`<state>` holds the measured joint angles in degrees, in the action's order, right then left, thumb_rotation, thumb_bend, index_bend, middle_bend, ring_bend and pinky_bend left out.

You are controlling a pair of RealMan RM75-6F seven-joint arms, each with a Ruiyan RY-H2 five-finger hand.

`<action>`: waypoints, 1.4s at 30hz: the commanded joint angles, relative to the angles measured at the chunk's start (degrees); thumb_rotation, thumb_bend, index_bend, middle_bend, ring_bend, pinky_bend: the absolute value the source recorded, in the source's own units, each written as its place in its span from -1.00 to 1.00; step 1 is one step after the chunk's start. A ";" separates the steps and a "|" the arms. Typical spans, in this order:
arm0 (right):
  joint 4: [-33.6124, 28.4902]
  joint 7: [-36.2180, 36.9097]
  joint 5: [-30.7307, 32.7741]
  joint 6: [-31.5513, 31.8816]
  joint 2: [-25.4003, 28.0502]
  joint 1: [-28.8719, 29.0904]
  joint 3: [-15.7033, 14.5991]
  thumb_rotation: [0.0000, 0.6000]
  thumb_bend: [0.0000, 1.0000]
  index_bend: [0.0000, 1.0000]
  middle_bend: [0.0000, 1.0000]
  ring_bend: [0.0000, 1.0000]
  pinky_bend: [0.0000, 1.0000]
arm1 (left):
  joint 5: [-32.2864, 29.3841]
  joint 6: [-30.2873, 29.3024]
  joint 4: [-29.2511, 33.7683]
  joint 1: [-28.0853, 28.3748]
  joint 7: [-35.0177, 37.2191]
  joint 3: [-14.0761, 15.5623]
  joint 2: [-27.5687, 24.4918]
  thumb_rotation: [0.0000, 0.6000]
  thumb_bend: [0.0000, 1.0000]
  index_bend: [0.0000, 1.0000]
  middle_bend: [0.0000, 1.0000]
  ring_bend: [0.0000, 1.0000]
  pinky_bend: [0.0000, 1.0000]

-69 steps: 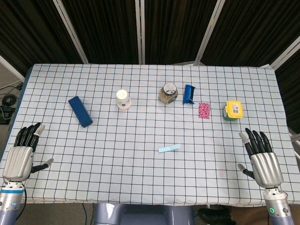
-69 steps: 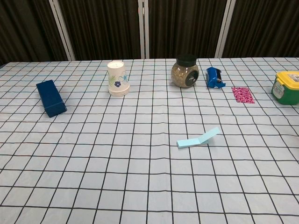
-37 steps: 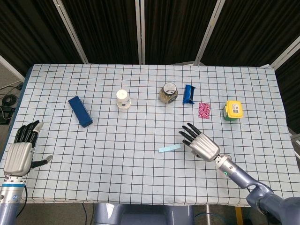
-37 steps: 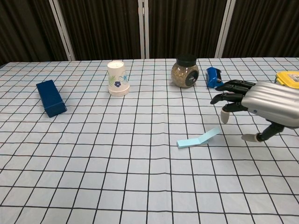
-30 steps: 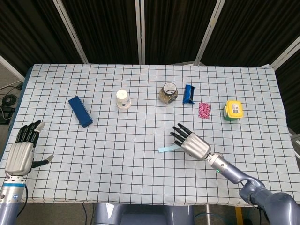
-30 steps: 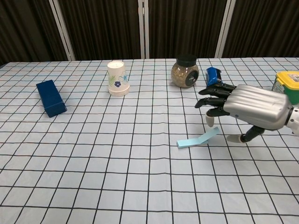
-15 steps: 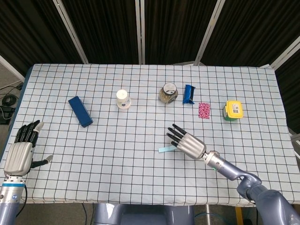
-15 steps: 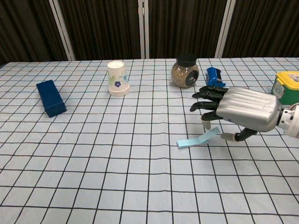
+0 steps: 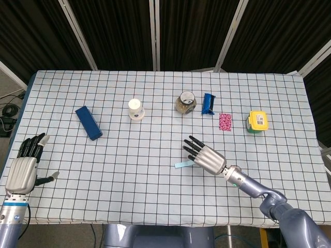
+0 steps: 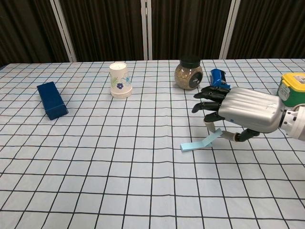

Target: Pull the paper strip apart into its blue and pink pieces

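At frame centre the right hand (image 10: 238, 114) hovers, thumb and index finger half closed around the paper strip's (image 10: 201, 142) raised end, apparently to pinch it.

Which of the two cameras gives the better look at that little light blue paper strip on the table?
The chest view. There the light blue paper strip shows nearly whole, one end lifted off the checked tablecloth beside the right hand. In the head view the strip is small, and the right hand covers its far end.

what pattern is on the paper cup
White with a blue floral print on the paper cup; clearest in the chest view.
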<state>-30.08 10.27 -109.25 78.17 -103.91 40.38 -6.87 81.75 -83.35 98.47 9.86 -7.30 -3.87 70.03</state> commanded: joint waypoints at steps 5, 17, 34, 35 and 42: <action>0.07 1.02 0.69 -0.20 -0.26 0.11 -0.40 1.00 -0.27 0.13 -0.62 -1.00 -1.00 | 0.18 -0.03 0.04 -0.09 -0.10 -0.03 0.05 1.00 -1.00 -1.00 -1.00 -1.00 -1.00; -1.21 4.68 2.55 0.15 -0.79 -0.30 -0.39 1.00 -0.10 0.42 -0.59 -1.00 -1.00 | 0.26 0.15 0.10 -0.16 -0.23 -0.12 0.12 1.00 -1.00 -1.00 -1.00 -1.00 -1.00; -39.82 -9.27 15.53 -10.23 11.92 3.94 10.90 1.00 -0.08 0.49 -0.62 -1.00 -1.00 | -4.31 17.31 2.16 8.93 7.19 -2.13 3.29 1.00 -1.00 -1.00 -1.00 -1.00 -1.00; -42.77 -11.47 17.12 -11.49 12.80 4.06 11.83 1.00 -0.08 0.49 -0.62 -1.00 -1.00 | -4.78 18.29 2.19 9.69 7.32 -2.52 3.58 1.00 -1.00 -1.00 -1.00 -1.00 -1.00; -56.46 -24.23 27.42 -16.46 14.95 5.39 18.20 1.00 -0.08 0.50 -0.63 -1.00 -1.00 | -10.25 24.48 2.54 15.46 6.90 -6.06 7.44 1.00 -1.00 -0.93 -1.00 -1.00 -1.00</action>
<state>-81.15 -8.01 -87.25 65.14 -91.11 44.50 7.27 73.29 -60.41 100.79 23.77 -0.41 -8.72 76.07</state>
